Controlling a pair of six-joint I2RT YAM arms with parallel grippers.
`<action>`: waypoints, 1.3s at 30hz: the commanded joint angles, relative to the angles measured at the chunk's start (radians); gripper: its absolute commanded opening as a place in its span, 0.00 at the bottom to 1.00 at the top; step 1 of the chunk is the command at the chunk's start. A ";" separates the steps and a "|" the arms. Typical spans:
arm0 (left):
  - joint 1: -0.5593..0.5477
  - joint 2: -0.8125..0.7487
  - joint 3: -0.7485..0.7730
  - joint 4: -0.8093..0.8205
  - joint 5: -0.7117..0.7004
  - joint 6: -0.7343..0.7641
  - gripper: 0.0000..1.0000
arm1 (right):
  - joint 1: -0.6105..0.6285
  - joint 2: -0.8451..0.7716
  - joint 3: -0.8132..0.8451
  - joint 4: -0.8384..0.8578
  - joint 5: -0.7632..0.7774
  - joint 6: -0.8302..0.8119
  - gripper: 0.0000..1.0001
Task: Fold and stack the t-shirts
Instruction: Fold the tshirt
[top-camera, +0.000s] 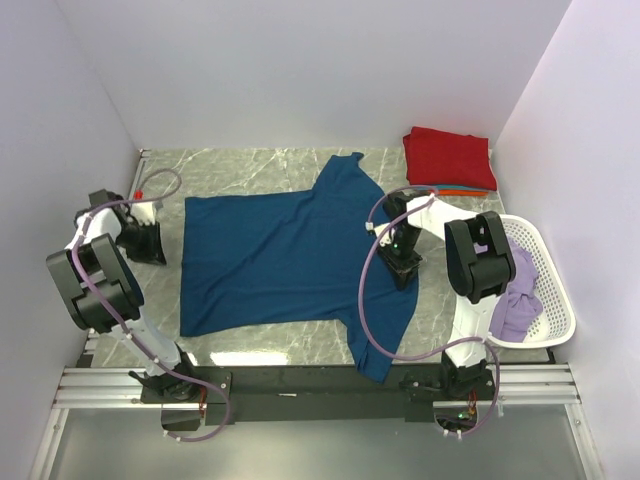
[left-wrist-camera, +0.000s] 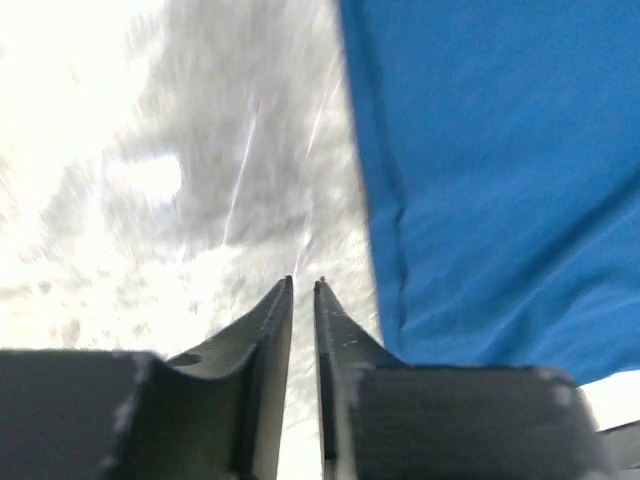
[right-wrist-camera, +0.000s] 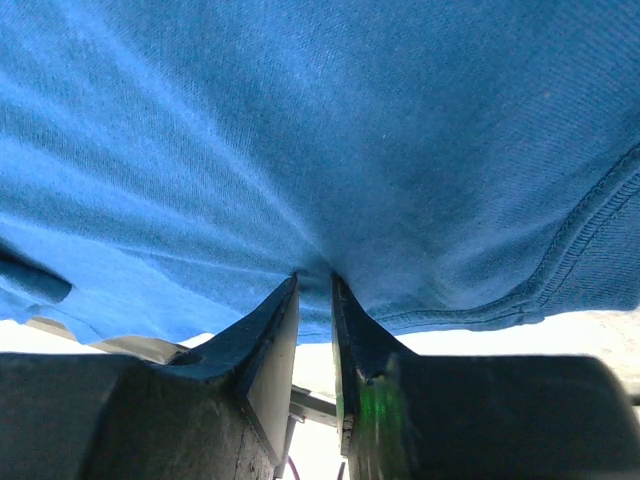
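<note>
Currently the blue t-shirt (top-camera: 280, 260) lies flat mid-table, long axis left-to-right: hem toward your left arm, sleeves and neck end toward your right. Right gripper (top-camera: 402, 262) sits on the cloth at that neck end, fingers near-closed. Creases run into the tips, so I read it as pinching fabric. Left gripper (top-camera: 143, 243) is off the shirt, on bare marble table (top-camera: 250, 160) just beside the hem, fingers down to a thin slit with nothing between. The hem edge lies to the right of its tips. Left arm is nearer the hem, so you'd open it and shift right onto the edge before folding. Folded red shirt (top-camera: 447, 157) sits far right
</note>
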 joint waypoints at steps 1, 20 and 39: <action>-0.001 -0.028 0.084 -0.040 0.139 0.012 0.22 | -0.009 -0.066 -0.002 0.005 -0.017 -0.041 0.27; -0.450 -0.460 -0.192 -0.200 0.408 0.398 0.54 | 0.044 -0.130 -0.113 -0.042 -0.233 0.020 0.33; -1.481 -0.060 0.039 0.480 0.311 0.234 0.62 | -0.134 -0.067 -0.111 -0.047 -0.350 0.080 0.27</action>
